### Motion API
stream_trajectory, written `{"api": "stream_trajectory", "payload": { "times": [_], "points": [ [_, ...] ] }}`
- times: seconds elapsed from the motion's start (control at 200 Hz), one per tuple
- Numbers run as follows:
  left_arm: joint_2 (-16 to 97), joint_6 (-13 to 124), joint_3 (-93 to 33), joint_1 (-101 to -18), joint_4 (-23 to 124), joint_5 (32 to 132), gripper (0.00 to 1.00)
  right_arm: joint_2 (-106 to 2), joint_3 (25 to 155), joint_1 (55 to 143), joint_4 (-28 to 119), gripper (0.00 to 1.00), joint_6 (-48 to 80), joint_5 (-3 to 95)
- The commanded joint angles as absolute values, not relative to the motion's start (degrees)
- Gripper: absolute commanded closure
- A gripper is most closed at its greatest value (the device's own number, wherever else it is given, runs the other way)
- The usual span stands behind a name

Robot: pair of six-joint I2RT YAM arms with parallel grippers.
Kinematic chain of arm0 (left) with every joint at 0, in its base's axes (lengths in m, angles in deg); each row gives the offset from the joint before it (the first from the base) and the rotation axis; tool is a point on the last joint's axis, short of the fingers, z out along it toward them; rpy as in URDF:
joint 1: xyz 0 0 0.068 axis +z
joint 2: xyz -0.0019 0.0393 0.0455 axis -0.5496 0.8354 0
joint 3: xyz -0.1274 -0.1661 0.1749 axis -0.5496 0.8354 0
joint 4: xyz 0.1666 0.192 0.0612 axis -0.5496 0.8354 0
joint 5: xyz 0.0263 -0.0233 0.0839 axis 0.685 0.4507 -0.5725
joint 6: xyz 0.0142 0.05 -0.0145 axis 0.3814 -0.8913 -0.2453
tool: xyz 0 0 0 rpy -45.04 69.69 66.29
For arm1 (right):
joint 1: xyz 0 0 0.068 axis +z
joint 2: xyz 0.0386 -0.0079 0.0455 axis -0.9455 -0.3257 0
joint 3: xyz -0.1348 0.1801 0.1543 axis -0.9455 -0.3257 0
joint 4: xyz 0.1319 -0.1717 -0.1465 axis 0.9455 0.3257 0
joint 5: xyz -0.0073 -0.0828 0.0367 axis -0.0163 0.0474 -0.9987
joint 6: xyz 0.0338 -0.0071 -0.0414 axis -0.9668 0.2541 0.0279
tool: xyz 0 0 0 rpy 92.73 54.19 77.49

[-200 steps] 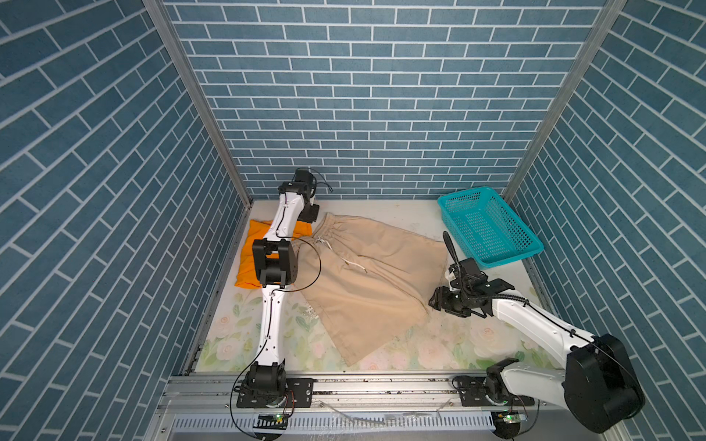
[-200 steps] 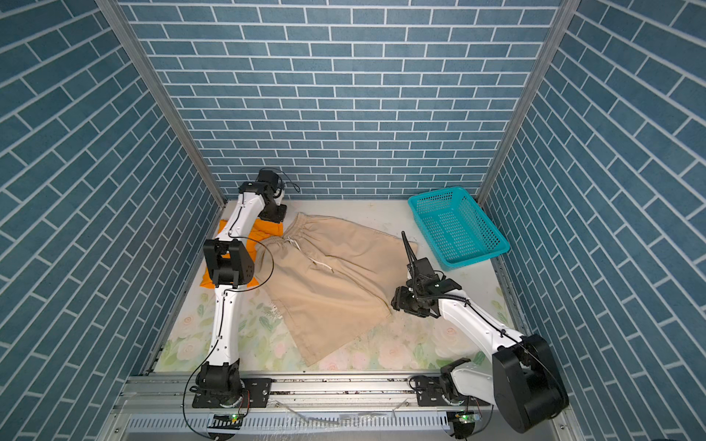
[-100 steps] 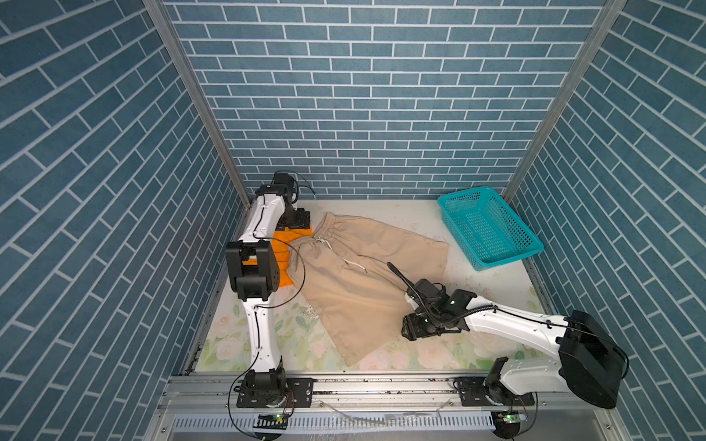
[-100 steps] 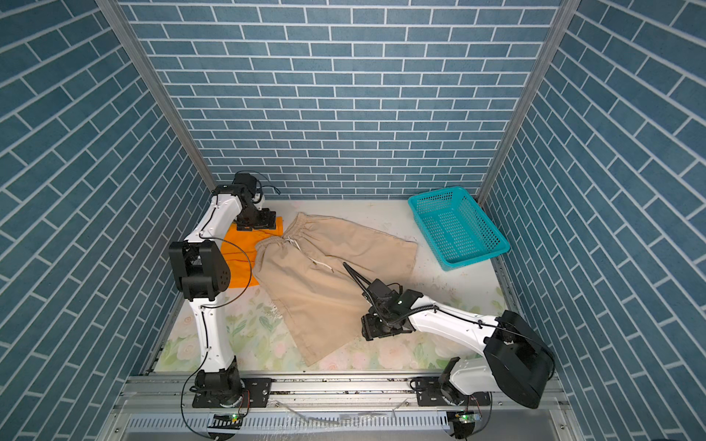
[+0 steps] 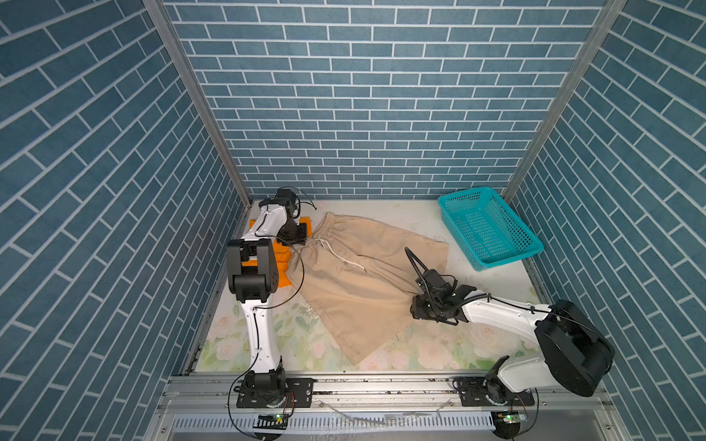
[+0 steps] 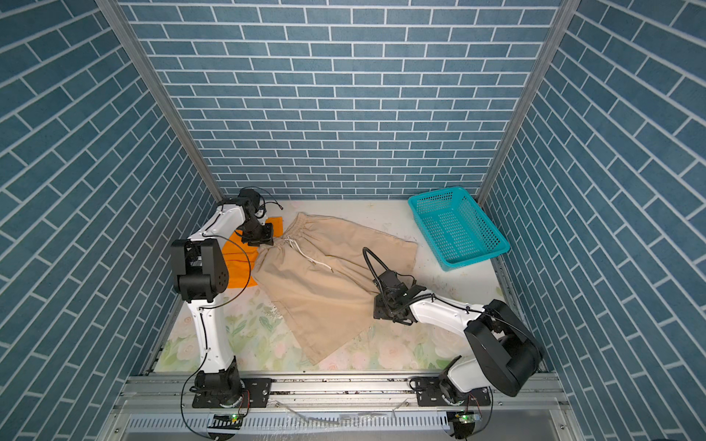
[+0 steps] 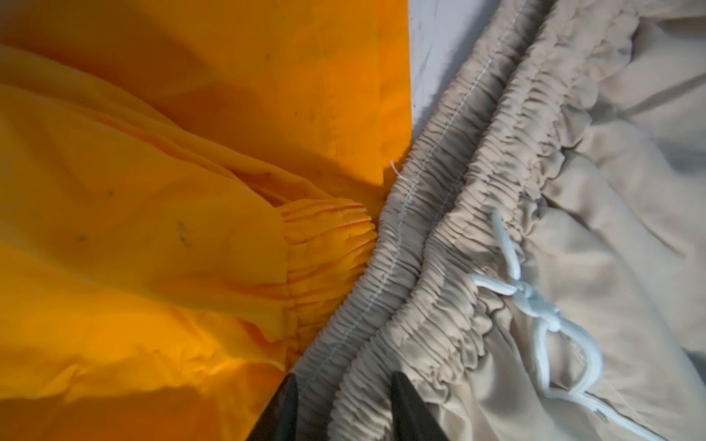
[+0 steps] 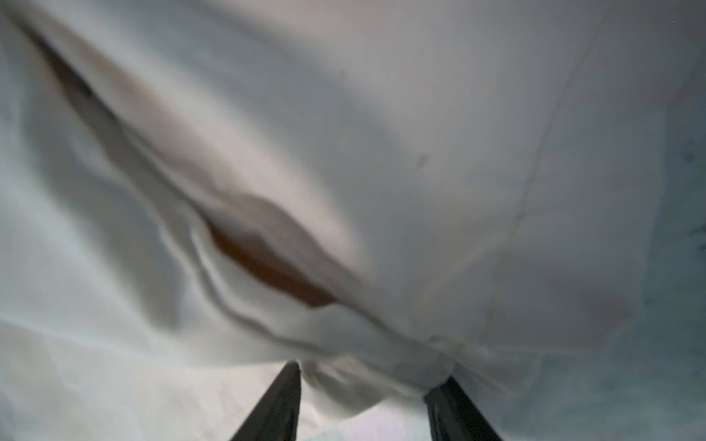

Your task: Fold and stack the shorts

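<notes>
- Beige shorts (image 5: pixel 355 282) are lying spread mid-table, unfolded, with orange shorts (image 6: pixel 238 277) touching them at 9 o'clock.
- Left gripper (image 7: pixel 344 404) is closing over the beige waistband (image 7: pixel 386 267) at 10 o'clock, fingers still apart.
- Right gripper (image 8: pixel 366 385) is straddling a hem fold at 4 o'clock, fingers half apart; whether it is gripping cannot be told.
- Step judged: taking hold for the first fold. Next, both ends are needing an even lift.
</notes>
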State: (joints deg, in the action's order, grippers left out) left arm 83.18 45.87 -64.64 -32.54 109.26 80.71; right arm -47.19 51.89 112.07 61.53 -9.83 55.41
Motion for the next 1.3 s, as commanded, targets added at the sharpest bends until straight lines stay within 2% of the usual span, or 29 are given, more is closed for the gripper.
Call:
{"api": "stream_trajectory", "payload": {
  "times": [0.0, 0.045, 0.22, 0.4, 0.595, 0.73, 0.875, 0.975, 1.115, 1.295],
  "points": [
    [79.96, 46.74, -62.55, -31.63, 108.39, 82.57, 0.90, -52.99, 53.55, 108.78, 60.82, 0.50, -5.10, 54.11],
    [79.00, 47.37, -61.64, -31.43, 107.80, 82.67, 1.00, -55.73, 56.20, 107.50, 61.41, 0.51, -2.82, 53.08],
    [73.40, 50.06, -55.43, -29.72, 104.40, 79.73, 1.00, -66.73, 68.37, 103.24, 63.33, 0.51, 5.00, 48.64],
    [62.80, 55.07, -42.03, -28.77, 97.01, 76.99, 1.00, -73.09, 80.81, 98.63, 67.53, 0.49, 10.33, 44.61],
    [54.22, 59.38, -30.05, -28.77, 91.48, 79.85, 1.00, -67.51, 79.46, 97.18, 76.52, 0.44, 12.31, 42.01],
    [50.64, 60.89, -23.37, -28.77, 87.52, 81.31, 1.00, -56.27, 68.11, 97.87, 78.60, 0.41, 6.80, 37.43],
    [50.12, 60.42, -21.60, -28.77, 87.41, 79.68, 1.00, -40.57, 56.66, 103.08, 79.60, 0.39, -3.60, 38.99],
    [50.47, 59.71, -23.15, -28.60, 88.07, 78.30, 1.00, -35.42, 53.43, 110.74, 77.49, 0.37, -11.84, 40.97],
    [50.92, 59.60, -25.82, -28.60, 87.73, 79.68, 1.00, -39.70, 53.20, 119.97, 70.77, 0.37, -18.94, 43.05],
    [51.18, 58.65, -27.66, -28.60, 88.31, 78.84, 1.00, -49.12, 58.16, 124.85, 69.55, 0.36, -20.35, 45.85]
  ]
}}
